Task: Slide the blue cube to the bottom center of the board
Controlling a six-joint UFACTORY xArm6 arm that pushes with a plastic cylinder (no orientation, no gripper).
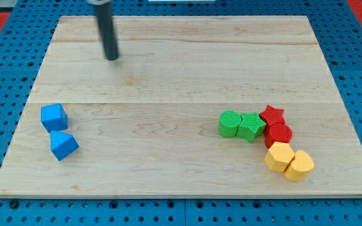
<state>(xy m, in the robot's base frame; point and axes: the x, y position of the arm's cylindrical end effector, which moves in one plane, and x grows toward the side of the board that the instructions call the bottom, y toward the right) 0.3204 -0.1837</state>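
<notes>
Blue cube (54,117): bench's (181,75) left edge. Our tip (112,59): upper left, well apart. No claw visible to us.

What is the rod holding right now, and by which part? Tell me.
Nothing is held. My tip stands alone near the board's top left, well apart from the blue cube and every other block.

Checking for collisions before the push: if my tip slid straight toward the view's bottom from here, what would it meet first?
Probably nothing: my tip lies right of the blue cube and the second blue block, though depth is uncertain.
</notes>
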